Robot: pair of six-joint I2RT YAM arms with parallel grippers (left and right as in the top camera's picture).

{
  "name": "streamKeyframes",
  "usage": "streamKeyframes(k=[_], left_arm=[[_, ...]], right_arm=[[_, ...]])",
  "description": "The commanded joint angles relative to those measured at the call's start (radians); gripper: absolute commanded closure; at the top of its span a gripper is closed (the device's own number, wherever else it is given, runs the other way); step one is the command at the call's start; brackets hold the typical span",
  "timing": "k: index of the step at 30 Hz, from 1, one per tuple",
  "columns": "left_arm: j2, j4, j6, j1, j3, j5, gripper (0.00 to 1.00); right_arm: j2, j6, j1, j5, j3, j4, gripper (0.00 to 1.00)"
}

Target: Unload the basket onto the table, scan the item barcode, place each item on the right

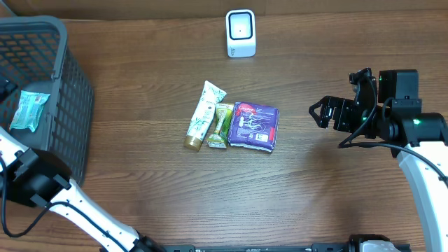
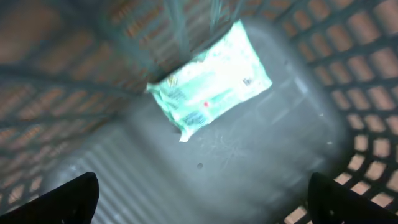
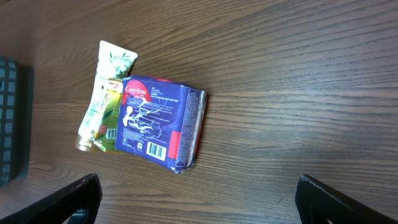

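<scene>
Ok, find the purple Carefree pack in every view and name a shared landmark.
Overhead: purple pack, mid-table, rightmost of three items.
Left wrist: not in it; only the basket interior shows.
Right wrist: purple pack, left of centre on the wood.
Landmark: white tube near it, in overhead and right wrist.

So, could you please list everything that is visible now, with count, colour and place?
table: one, brown wood, under everything
basket: one, grey, left edge
packet: one, pale green, inside the basket
scanner: one, white, far centre
tube: one, white and green, table centre
pack: one, purple, right of the tube
sachet: one, green, between tube and pack
left fingers: two, black, open, above the basket floor
right fingers: two, black, open, right of the pack
</scene>
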Motion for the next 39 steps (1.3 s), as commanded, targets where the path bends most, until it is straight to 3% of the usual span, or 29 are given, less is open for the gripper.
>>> streamKeyframes(k=[1,6,18,30,36,39], left_arm=[[0.078,0.003,0.045,-0.035,0.014,0.003,0.03],[0.136,0.013,0.045,-0.06,0.012,-0.012,0.04],[0.087,-0.018,0.047,-0.128,0.015,-0.009,0.08],[-0.349,-0.165,0.067,-0.166,0.011,0.006,0.17],[-0.502,-0.165,0.071,-0.168,-0.113,-0.02,0.19],[-0.603,-0.165,0.078,-0.178,-0.265,-0.026,0.22]], right_arm=[[-0.003,-0.004,0.004,0.005,0.016,0.003,0.0],[-0.003,-0.004,0.004,0.005,0.016,0.002,0.0],[-0.003,-0.004,0.004,0.006,0.016,0.009,0.0],[-0.003,-0.005,0.004,0.006,0.016,0.013,0.0],[-0.003,-0.005,0.004,0.005,0.016,0.008,0.0],[-0.003,-0.005,0.004,0.005,0.016,0.001,0.0]])
